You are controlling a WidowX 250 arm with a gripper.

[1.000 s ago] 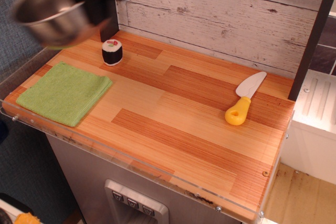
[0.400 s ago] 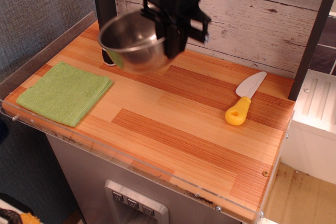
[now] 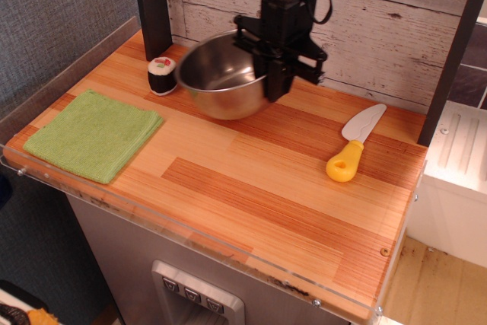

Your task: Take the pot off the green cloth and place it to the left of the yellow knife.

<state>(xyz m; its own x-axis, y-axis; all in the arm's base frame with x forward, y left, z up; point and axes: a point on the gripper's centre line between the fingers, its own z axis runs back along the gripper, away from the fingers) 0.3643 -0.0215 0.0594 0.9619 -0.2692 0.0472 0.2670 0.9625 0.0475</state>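
Note:
The pot [image 3: 221, 78], a shiny steel bowl, hangs low over the wooden counter near the back middle, tilted slightly. My black gripper [image 3: 275, 80] comes down from above and is shut on the pot's right rim. The green cloth [image 3: 93, 135] lies flat and bare at the front left of the counter. The yellow knife [image 3: 353, 144] lies at the right, handle toward the front, blade pointing back right. The pot is well to the left of the knife, with bare wood between them.
A small black toy sushi roll [image 3: 161, 75] stands just left of the pot. A dark post [image 3: 154, 5] rises at the back left and another [image 3: 455, 51] at the right. A white plank wall [image 3: 380, 13] backs the counter [image 3: 251, 188].
My gripper has carried the pot from high at the far left, across to the right and down, to just above the counter's back middle. The cloth and knife have not moved.

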